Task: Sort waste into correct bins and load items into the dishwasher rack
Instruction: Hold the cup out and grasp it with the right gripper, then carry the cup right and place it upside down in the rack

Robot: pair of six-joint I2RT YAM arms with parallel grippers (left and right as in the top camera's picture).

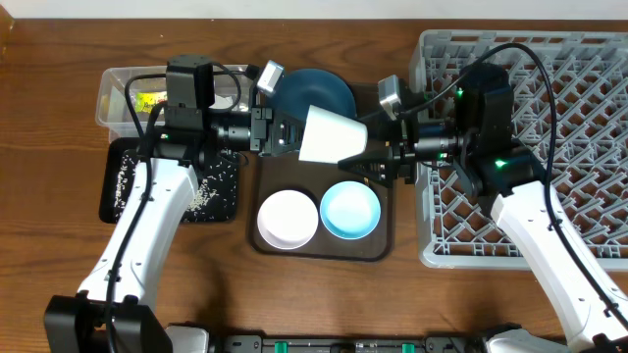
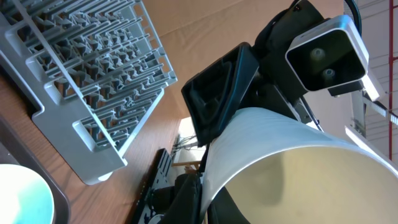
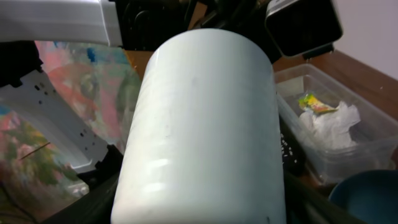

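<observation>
At upper left the clear tub [image 1: 110, 98] holds tissue [image 3: 333, 127] and a snack wrapper [image 3: 313, 102]. Just below it, the black tray [image 1: 113, 162] carries rice grains [image 1: 206, 196]. Mid-frame the small white cup [image 1: 329, 134] hangs sideways over the brown serving tray [image 1: 383, 245]. The left gripper [image 1: 278, 130] is at its rim, grip unclear. The right gripper [image 1: 373, 155] is part open around its sides. The dark blue plate [image 1: 319, 90] lies behind, the white bowl [image 1: 287, 218] and light blue bowl [image 1: 350, 210] below, the rack [image 1: 589, 59] far right.

Dishwasher rack [image 1: 579, 98] right of cup [image 1: 329, 134]; clear tub and black tray leftward.
</observation>
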